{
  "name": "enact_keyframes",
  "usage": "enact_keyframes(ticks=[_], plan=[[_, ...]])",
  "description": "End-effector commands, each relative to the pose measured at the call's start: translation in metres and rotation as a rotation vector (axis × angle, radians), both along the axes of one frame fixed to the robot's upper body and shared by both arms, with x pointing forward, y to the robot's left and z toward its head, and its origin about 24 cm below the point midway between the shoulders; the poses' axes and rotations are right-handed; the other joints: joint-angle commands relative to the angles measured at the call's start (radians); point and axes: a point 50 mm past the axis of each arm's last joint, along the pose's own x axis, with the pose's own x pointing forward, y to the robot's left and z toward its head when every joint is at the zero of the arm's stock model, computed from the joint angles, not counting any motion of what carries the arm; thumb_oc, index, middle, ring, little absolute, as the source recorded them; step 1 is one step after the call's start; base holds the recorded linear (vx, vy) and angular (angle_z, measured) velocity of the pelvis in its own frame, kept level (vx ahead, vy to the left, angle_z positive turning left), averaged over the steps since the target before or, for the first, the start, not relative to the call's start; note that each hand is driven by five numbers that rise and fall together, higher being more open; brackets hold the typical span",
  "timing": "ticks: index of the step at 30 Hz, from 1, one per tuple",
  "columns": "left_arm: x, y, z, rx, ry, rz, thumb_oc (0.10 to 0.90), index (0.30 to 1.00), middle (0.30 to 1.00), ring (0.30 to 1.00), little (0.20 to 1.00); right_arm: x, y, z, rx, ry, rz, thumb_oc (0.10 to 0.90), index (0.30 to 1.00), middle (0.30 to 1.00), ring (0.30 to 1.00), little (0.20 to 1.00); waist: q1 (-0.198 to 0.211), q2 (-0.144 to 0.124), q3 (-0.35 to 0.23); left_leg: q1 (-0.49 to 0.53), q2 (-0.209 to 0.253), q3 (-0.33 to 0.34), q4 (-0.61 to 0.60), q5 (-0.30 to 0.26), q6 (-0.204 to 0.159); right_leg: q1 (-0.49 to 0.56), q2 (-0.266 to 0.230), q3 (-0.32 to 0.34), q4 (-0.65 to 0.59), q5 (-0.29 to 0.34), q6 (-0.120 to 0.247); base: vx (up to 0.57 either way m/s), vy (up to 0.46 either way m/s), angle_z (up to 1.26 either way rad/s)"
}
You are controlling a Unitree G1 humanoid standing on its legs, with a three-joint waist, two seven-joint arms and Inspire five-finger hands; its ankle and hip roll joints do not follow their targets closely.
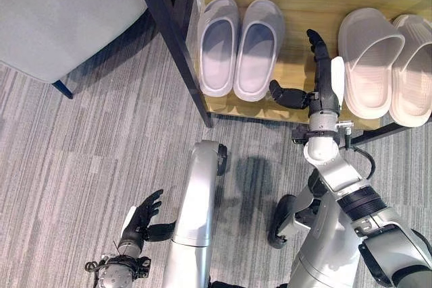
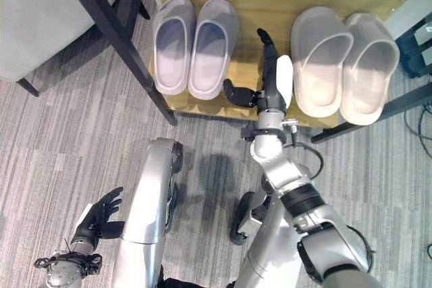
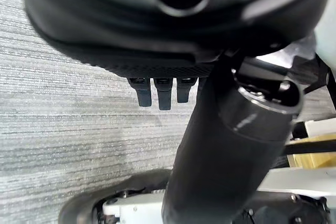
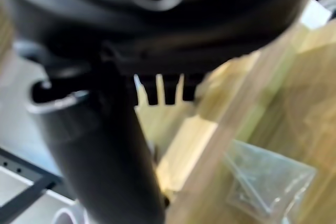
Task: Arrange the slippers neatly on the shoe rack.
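Low over the carpet (image 1: 81, 166), well short of the rack (image 1: 304, 5), the left hand (image 1: 138, 220) hangs with fingers spread and nothing in it. Up at the rack the right hand (image 1: 322, 75) reaches over the wooden shelf into the gap between the two pairs, fingers straight, thumb out to the side, grasping nothing. Its white-covered edge lies just beside the cream pair (image 1: 388, 65), though contact cannot be made out. The grey pair (image 1: 239, 48) sits on the other side of that gap, toes to the back of the rack, the two slippers side by side and touching.

Both pairs are on the shelf already, so the work looks close to done — this seems a final straightening pass. The cream pair sits slightly askew and overhangs the rack's front edge, so the next move probably calls for a flat-handed nudge toward the back.

Room is tight: the gap is barely wider than the hand, and a dark post (image 1: 175, 45) stands beside the grey pair — only the bare shelf at the back is free.
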Motion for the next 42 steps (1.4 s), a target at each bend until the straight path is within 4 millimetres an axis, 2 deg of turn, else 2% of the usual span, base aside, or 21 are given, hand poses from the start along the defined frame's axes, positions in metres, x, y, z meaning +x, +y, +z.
enact_keyframes(ticks=[1, 20, 31, 42], plan=[[0.002, -0.020, 0.012, -0.038, -0.065, -0.135, 0.800, 0.900, 0.900, 0.900, 0.900, 0.004, 0.034, 0.060, -0.013, -0.189, 0.172, 0.800, 0.900, 0.900, 0.900, 0.900, 0.101, 0.054, -0.034, -0.046, -0.097, 0.045, -0.126, -0.038, 0.061, 0.000, -0.043, 0.065, -0.035, 0.051, -0.055, 0.00, 0.000, 0.00], [0.001, -0.019, 0.011, -0.024, -0.033, -0.195, 0.800, 0.900, 0.900, 0.900, 0.900, 0.016, 0.060, 0.070, -0.019, -0.088, 0.379, 0.800, 0.900, 0.900, 0.900, 0.900, 0.122, 0.070, -0.034, -0.046, -0.100, 0.023, -0.110, -0.046, 0.049, 0.007, -0.047, 0.060, -0.028, 0.048, -0.058, 0.00, 0.002, -0.01], [0.003, -0.018, 0.010, -0.019, -0.029, -0.202, 0.800, 0.900, 0.900, 0.900, 0.900, 0.013, 0.078, 0.083, -0.045, -0.122, 0.454, 0.800, 0.900, 0.900, 0.900, 0.900, 0.132, 0.080, -0.034, -0.046, -0.103, 0.012, -0.099, -0.046, 0.047, 0.010, -0.048, 0.053, -0.023, 0.047, -0.056, 0.00, 0.001, 0.00], [0.002, -0.017, 0.010, -0.015, -0.023, -0.203, 0.800, 0.900, 0.900, 0.900, 0.900, 0.008, 0.091, 0.083, -0.111, -0.109, 0.525, 0.800, 0.900, 0.900, 0.900, 0.900, 0.137, 0.079, -0.034, -0.046, -0.100, 0.008, -0.087, -0.049, 0.046, 0.007, -0.046, 0.055, -0.020, 0.050, -0.053, 0.00, 0.000, 0.00]])
